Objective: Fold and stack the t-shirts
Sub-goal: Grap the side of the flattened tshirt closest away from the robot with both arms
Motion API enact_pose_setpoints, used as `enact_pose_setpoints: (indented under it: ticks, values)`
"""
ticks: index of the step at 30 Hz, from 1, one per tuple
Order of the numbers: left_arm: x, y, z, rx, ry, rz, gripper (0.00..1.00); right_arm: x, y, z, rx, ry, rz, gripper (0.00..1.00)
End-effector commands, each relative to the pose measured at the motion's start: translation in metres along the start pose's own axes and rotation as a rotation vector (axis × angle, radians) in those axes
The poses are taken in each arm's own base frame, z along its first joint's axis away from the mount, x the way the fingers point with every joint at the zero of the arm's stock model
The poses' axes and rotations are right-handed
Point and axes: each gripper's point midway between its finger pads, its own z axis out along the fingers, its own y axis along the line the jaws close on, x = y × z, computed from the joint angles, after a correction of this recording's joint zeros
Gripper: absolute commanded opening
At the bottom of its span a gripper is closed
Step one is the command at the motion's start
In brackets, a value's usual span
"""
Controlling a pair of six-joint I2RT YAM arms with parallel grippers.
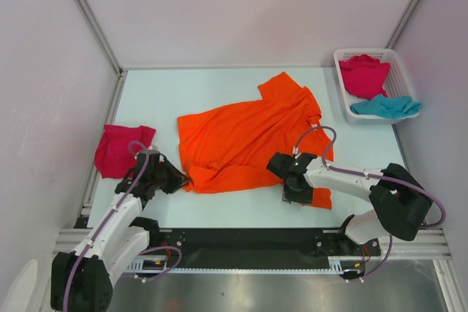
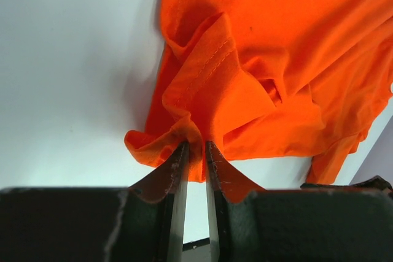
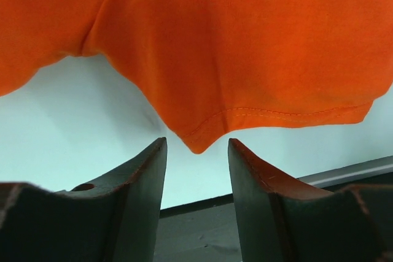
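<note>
An orange t-shirt lies spread and rumpled in the middle of the table. My left gripper is shut on its bunched near-left corner; in the left wrist view the cloth is pinched between the narrow jaws of that gripper. My right gripper stands open at the shirt's near-right hem. In the right wrist view a hem corner hangs just ahead of the gripper, untouched. A folded magenta t-shirt rests at the left edge.
A white lattice basket at the back right holds a crumpled magenta t-shirt and a teal t-shirt. The pale table is walled on three sides. A black rail runs along its near edge.
</note>
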Motion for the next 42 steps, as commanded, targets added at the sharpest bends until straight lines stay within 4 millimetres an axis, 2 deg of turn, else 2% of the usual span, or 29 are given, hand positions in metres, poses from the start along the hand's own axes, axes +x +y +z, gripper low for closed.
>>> enact_pose_setpoints:
  ticks: [1,4,5,7,8,10,15,19,23,28,36,42]
  values:
    - [-0.004,-0.010,0.003,0.056,-0.009,-0.007,0.21,-0.003,0.000,0.006,0.036,-0.015,0.007,0.48]
    - [-0.002,-0.008,0.008,0.059,0.001,-0.010,0.21,-0.004,0.001,0.010,0.062,-0.011,-0.004,0.38]
    - [0.001,-0.005,0.011,0.052,0.014,-0.015,0.21,-0.004,0.000,0.011,0.072,-0.007,-0.012,0.28]
    - [0.002,-0.006,0.012,0.062,0.018,-0.014,0.20,-0.003,-0.001,0.013,0.090,0.000,-0.021,0.14]
    - [0.003,-0.004,0.013,0.058,0.023,-0.017,0.20,-0.003,-0.001,0.012,0.098,0.002,-0.020,0.00]
    - [0.002,-0.006,0.013,0.067,0.020,-0.014,0.19,-0.005,-0.003,0.010,0.108,-0.012,-0.021,0.00]
    - [0.002,-0.010,0.007,0.070,0.024,-0.004,0.17,-0.004,-0.009,-0.012,0.121,-0.056,-0.008,0.00]
    - [0.001,-0.019,-0.009,0.105,0.008,0.007,0.16,0.005,-0.025,-0.041,0.129,-0.083,-0.001,0.00]
    - [0.003,-0.024,-0.029,0.117,0.000,0.014,0.15,0.020,-0.035,-0.059,0.114,-0.091,0.026,0.00]
    - [0.002,-0.032,-0.048,0.132,-0.013,0.037,0.15,0.035,-0.051,-0.068,0.139,-0.086,0.041,0.00]
    - [0.000,-0.040,-0.074,0.148,-0.043,0.058,0.16,0.037,-0.055,-0.091,0.122,-0.103,0.049,0.00]
    - [0.005,-0.033,-0.070,0.130,-0.024,0.055,0.16,0.039,-0.057,-0.089,0.144,-0.102,0.030,0.00]
